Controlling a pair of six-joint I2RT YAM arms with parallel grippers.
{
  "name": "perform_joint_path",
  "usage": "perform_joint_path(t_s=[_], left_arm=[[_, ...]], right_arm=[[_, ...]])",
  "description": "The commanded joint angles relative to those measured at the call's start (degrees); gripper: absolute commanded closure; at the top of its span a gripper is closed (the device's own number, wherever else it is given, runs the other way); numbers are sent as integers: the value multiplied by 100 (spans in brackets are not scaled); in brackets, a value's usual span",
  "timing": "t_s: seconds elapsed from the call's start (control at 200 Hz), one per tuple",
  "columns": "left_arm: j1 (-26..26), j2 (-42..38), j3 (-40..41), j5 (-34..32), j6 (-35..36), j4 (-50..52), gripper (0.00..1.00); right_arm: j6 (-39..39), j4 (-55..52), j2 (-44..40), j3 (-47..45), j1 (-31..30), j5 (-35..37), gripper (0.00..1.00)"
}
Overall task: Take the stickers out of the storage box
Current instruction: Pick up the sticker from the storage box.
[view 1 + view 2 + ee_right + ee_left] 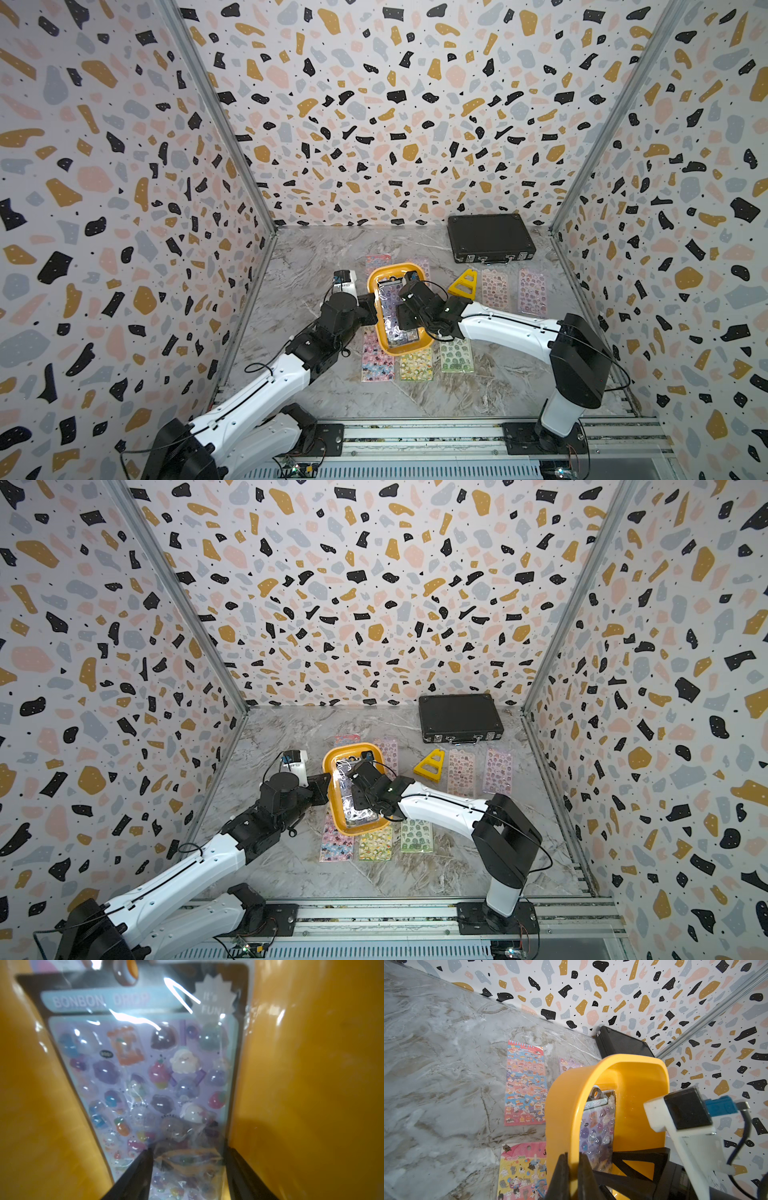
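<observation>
The yellow-orange storage box (399,266) (353,746) sits mid-table. My left gripper (572,1159) is shut on its left wall (629,1076), one finger outside and one inside. One purple sheet of stickers (392,328) (598,1126) (155,1074) in a glossy sleeve lies inside. My right gripper (187,1154) is down in the box, open, its fingers on either side of a wrinkled patch of that sleeve. In both top views the right wrist hides its fingertips. Several more sticker sheets lie flat on the table around the box, such as a pink one (376,359) and a green one (457,355).
A closed black briefcase (490,243) stands at the back right by the wall. A yellow triangular plastic piece (463,284) lies just right of the box, with two pink sheets (532,291) beyond it. Patterned walls close in three sides.
</observation>
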State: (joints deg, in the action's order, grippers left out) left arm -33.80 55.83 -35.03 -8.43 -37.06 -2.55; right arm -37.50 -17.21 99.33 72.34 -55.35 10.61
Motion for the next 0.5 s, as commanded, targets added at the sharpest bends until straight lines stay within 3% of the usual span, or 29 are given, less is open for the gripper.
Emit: perform_joint_path(t_s=[0.0, 0.245, 0.496], left_arm=[[14, -194, -4, 72, -57, -492, 100], [14, -187, -13, 31, -30, -457, 100], [14, -124, -31, 17, -34, -442, 100]], right_arm=[[-39, -157, -26, 218, 20, -599, 40], [-44, 280, -470, -66, 95, -1706, 48], [-685, 1107, -926, -822, 529, -3007, 54]])
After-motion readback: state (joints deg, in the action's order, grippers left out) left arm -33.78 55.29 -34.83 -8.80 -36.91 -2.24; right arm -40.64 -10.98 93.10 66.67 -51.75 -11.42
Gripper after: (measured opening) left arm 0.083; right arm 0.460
